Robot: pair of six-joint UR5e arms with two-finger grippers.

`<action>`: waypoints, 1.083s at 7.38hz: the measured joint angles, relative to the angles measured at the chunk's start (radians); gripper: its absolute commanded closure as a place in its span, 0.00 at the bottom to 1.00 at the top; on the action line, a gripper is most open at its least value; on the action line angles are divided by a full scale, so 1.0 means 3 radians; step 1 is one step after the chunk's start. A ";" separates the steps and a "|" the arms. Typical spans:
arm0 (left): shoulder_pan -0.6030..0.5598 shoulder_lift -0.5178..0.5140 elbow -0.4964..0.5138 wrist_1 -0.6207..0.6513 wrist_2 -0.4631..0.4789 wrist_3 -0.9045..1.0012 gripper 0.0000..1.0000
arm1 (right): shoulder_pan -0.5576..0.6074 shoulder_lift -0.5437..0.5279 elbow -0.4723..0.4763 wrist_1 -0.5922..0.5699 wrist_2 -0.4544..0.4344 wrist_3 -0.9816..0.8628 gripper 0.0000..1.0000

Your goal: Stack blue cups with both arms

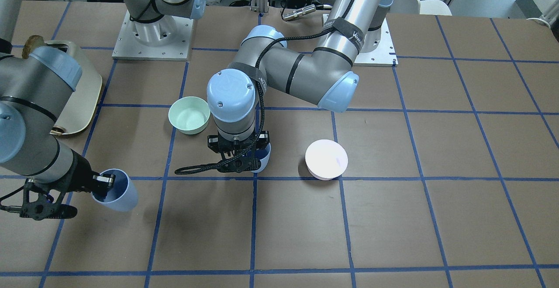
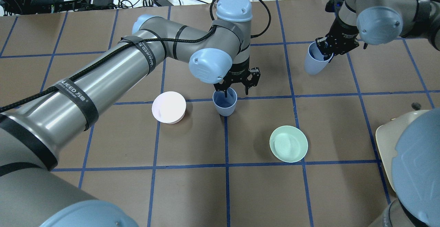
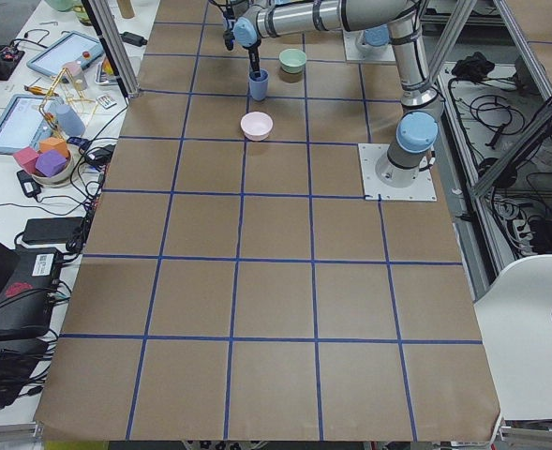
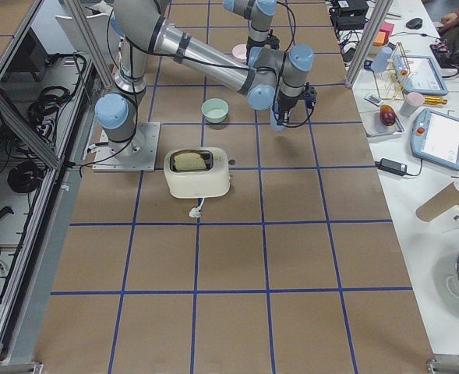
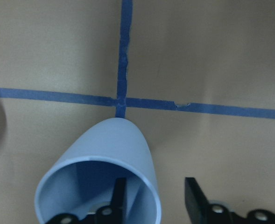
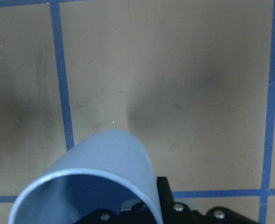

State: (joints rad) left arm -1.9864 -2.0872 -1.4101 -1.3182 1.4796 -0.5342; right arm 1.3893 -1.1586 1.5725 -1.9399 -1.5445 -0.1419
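One blue cup (image 2: 225, 102) stands upright on a crossing of blue tape lines near the table's middle; it also shows in the front-facing view (image 1: 263, 159). My left gripper (image 2: 233, 90) is open over its rim. In the left wrist view (image 5: 100, 177) one finger (image 5: 118, 196) is inside the cup and the other (image 5: 193, 198) is outside, clear of the wall. My right gripper (image 2: 323, 50) is shut on the rim of the second blue cup (image 2: 315, 62), holding it tilted above the table; this cup also shows in the front-facing view (image 1: 117, 190) and the right wrist view (image 6: 95, 177).
A pale pink bowl (image 2: 168, 107) sits upright to the left of the standing cup. A mint-green bowl (image 2: 288, 143) sits closer to the robot's base, on its right. A cream toaster (image 1: 81, 91) stands near the right arm's base.
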 measured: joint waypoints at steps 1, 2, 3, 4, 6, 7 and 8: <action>0.0173 0.0115 0.0139 -0.0192 -0.0060 0.0012 0.00 | 0.0000 -0.0024 0.0000 0.0022 0.0003 0.0009 1.00; 0.0380 0.0232 0.0358 -0.0506 -0.0081 0.0057 0.00 | 0.0016 -0.0079 0.0001 0.0092 0.0038 0.0027 1.00; 0.0613 0.0343 0.0611 -0.0877 -0.0085 0.0248 0.00 | 0.0076 -0.0178 0.0002 0.0223 0.0126 0.0103 1.00; 0.0880 0.0446 0.0803 -0.1163 -0.0080 0.0621 0.00 | 0.0180 -0.0302 0.0004 0.0366 0.0204 0.0217 1.00; 0.1355 0.0684 0.0929 -0.1349 -0.0074 0.1268 0.00 | 0.0531 -0.0553 0.0008 0.0613 0.0285 0.0566 1.00; 0.1455 0.0822 0.0918 -0.1327 -0.0062 0.1423 0.00 | 0.0775 -0.0618 0.0014 0.0658 0.0330 0.0847 1.00; 0.1480 0.0968 0.0827 -0.1191 -0.0012 0.1480 0.06 | 0.1002 -0.0627 0.0020 0.0667 0.0351 0.1129 1.00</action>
State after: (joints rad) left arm -1.5425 -1.7968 -1.1620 -1.6755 1.4761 -0.0903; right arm 1.6897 -1.3467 1.5785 -1.7399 -1.4392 0.1967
